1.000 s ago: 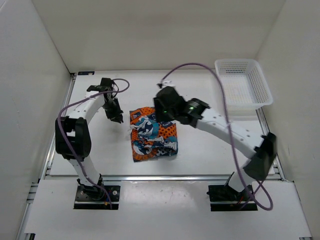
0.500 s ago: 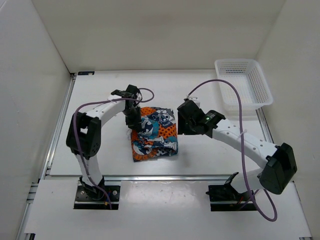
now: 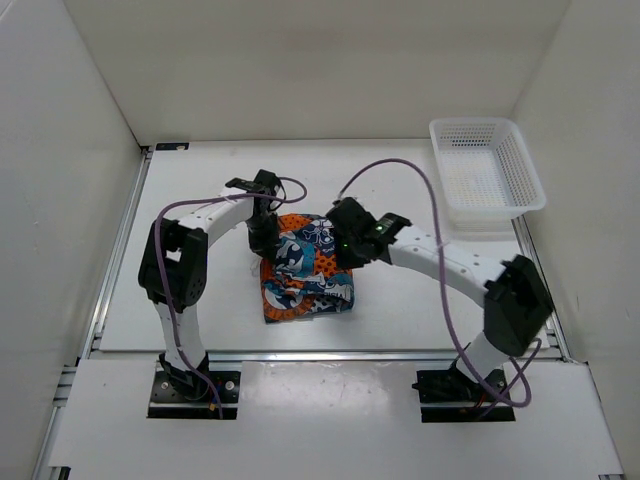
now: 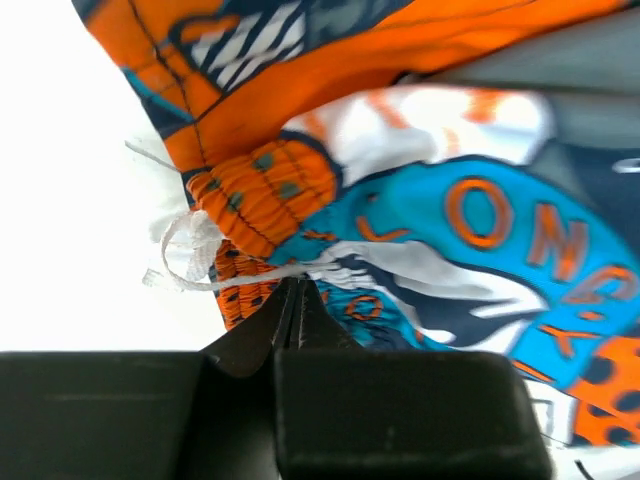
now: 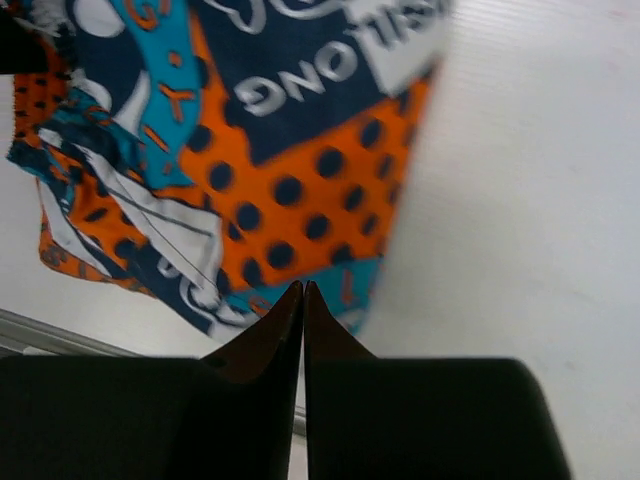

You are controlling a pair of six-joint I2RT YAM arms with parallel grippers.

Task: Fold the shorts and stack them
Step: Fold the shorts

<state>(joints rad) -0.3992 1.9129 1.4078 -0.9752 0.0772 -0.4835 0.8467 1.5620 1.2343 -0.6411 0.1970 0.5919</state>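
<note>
- The left claw (image 4: 297,300) is closed, its two fingertips pressed flat together with no gap between them.
- Its tips sit right at the shorts (image 4: 450,200), where a white drawstring (image 4: 190,250) loops out just beside a gathered orange band of waist elastic (image 4: 265,190). Whether any cloth or cord is pinched between the tips cannot be told.
- The right claw (image 5: 303,300) is closed as well, its fingertips meeting in a thin line.
- Its tips point at the edge of an orange patch with navy dots on the shorts (image 5: 250,150), next to a turquoise strip. No fabric shows between them, so a grip cannot be confirmed.
- From above, the left claw (image 3: 262,240) stands at the far left edge of the shorts (image 3: 305,275), and the right claw (image 3: 345,250) at their far right edge. The two face each other across the cloth.
- The shorts lie as a folded, roughly rectangular bundle near the middle of the worktop (image 3: 390,320). Orange, turquoise, navy and white print faces up, and the top layers are a little rumpled.
- Bare white worktop (image 5: 520,200) shows to one side of the cloth in the right wrist view, and likewise in the left wrist view (image 4: 80,200).
- A white mesh basket (image 3: 485,180) stands at the far right corner of the worktop, well apart from the shorts and both claws.
</note>
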